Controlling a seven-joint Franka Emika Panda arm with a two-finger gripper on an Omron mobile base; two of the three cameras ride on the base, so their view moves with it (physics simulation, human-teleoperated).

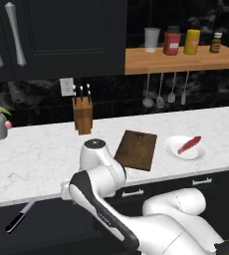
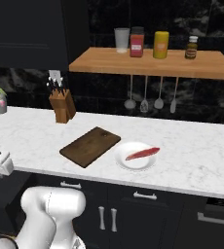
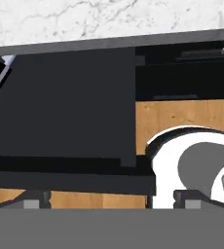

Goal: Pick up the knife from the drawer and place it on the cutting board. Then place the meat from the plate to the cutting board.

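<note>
Gripper (image 3: 111, 200) jaws spread wide, holding nothing — hovering over the open drawer (image 3: 60, 112). Knife (image 1: 20, 217) lies in the drawer, at its far left end. Cutting board (image 1: 136, 149) bare on the counter (image 1: 32, 154) — meat (image 1: 189, 145) on the plate (image 1: 172, 147) just beside it.

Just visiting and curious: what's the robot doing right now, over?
Gripper open, empty, above the open drawer. Knife in drawer, untouched. Meat on plate; cutting board bare.
</note>
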